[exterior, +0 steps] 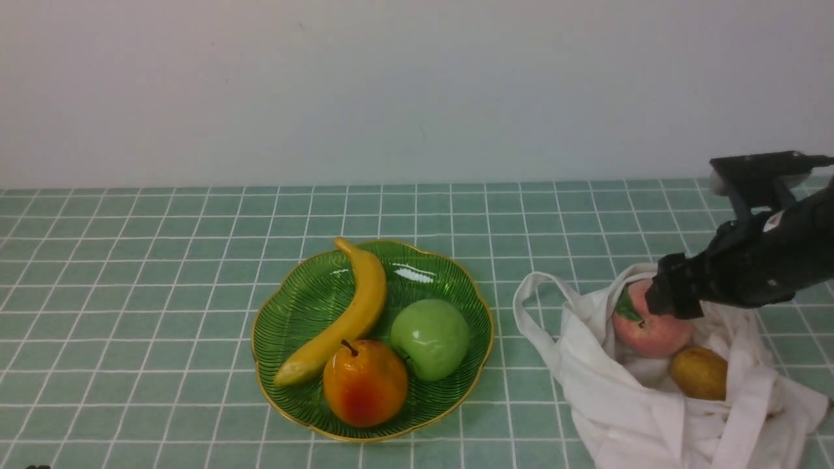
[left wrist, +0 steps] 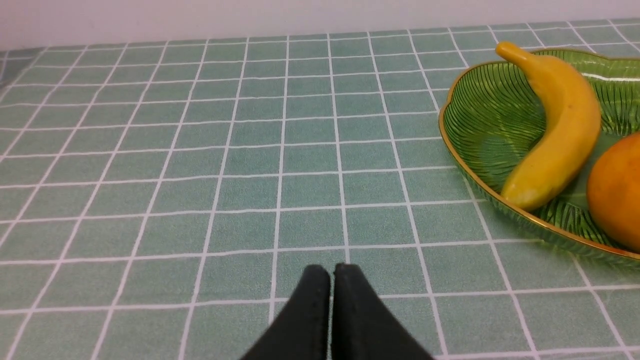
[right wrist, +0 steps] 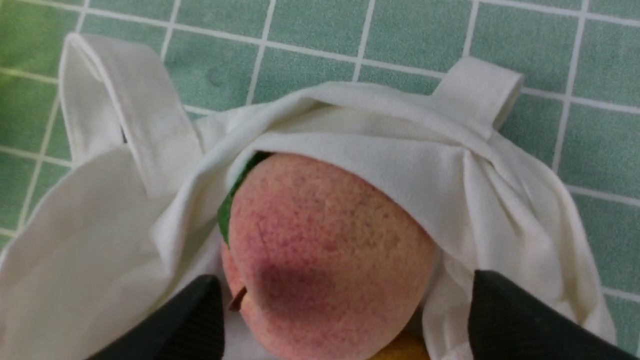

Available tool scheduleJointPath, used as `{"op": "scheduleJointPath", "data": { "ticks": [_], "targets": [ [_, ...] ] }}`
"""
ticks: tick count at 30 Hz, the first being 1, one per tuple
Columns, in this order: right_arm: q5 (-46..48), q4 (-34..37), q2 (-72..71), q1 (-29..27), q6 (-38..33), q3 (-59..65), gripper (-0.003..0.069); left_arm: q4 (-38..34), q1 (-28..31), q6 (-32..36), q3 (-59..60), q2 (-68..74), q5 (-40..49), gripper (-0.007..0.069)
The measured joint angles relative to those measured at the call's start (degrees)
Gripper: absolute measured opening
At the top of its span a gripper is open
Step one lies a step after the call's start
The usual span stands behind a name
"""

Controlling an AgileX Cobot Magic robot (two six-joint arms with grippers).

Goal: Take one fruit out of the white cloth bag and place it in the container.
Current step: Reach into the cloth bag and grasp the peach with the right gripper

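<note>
The fruit, a pink-red peach (exterior: 651, 329) with a green leaf, lies in the mouth of the white cloth bag (exterior: 606, 391) at the right of the table. My right gripper (exterior: 671, 298) hangs just over it. In the right wrist view that gripper (right wrist: 345, 277) is open, one black fingertip on each side of the peach (right wrist: 325, 240), apart from it, with folds of the bag (right wrist: 100, 250) around. The container, a green plate (exterior: 306, 296) with a gold rim, stands left of the bag. My left gripper (left wrist: 332, 267) is shut and empty, low over bare tablecloth beside the plate (left wrist: 490, 115).
On the plate lie a banana (exterior: 355, 312), an orange-red pear (exterior: 365, 384) and a green apple (exterior: 430, 339). A brownish-yellow oval fruit (exterior: 700, 372) sits in the bag beside the peach. The bag's loop handle (exterior: 531, 296) reaches toward the plate. A pale wall closes the back.
</note>
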Motion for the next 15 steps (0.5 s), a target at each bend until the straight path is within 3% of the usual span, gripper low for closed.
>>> {"op": "scheduleJointPath", "data": {
  "ticks": [10, 15],
  "targets": [
    [-6.4, -5.7, 4.0, 4.1, 0.2, -0.1, 0.064, 0.0, 0.0, 0.0, 0.0, 0.0, 0.0, -0.0008],
    [-6.8, -10.8, 5.9, 4.2, 0.3, -0.3, 0.0587, 0.0, 0.0, 0.0, 0.0, 0.0, 0.0, -0.0008]
  ]
}}
